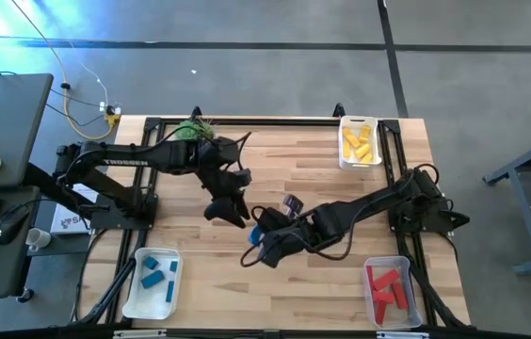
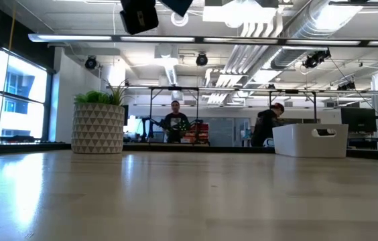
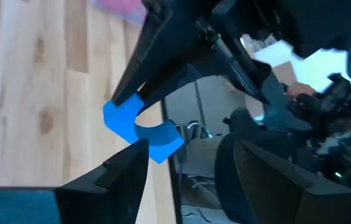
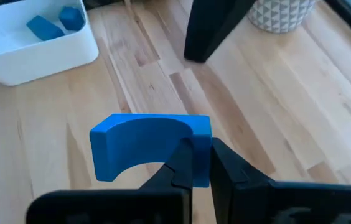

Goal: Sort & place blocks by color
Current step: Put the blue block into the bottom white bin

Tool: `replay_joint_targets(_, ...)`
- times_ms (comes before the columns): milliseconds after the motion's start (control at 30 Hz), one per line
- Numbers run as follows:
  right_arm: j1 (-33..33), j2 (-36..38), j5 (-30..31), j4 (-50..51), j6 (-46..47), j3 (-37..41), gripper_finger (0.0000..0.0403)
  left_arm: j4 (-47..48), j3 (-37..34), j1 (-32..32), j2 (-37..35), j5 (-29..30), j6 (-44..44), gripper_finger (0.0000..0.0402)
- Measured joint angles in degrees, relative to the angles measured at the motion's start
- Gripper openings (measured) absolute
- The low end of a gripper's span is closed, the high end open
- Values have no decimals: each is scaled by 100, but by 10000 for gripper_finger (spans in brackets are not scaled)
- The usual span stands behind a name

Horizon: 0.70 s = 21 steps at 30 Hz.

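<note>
The right gripper [image 4: 197, 163] pinches a blue arch block [image 4: 147, 146] by one end, mid-frame in the high view above the bench [image 1: 322, 292]. That narrow hold could let it twist free. The left gripper [image 1: 228, 209], state unclear, crowds the path toward the lower-left blue tray [image 1: 136, 290].

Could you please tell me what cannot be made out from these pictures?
- Blue arch block: right gripper covers one end in the right wrist view; arms hide most of it in the high view.
- Left gripper: fingers too small and dark from above.
- Red blocks: too small to count.
</note>
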<state>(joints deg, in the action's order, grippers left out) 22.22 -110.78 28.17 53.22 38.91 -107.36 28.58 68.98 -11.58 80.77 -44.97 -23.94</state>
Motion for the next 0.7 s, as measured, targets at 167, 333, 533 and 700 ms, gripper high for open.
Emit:
replay_joint_targets(167,0,0,82,282,-550,-331,5,-228,1,-8,0,-83,12,223)
replay_joint_targets(333,19,0,82,354,-1109,-574,5,-520,2,-39,0,-100,8,223)
replay_joint_targets(533,86,0,82,496,-1586,-907,5,-742,-1,-278,0,-129,-269,223)
replay_joint_targets(700,224,0,142,611,-1840,-1293,5,-1001,-1,-471,0,-528,-374,223)
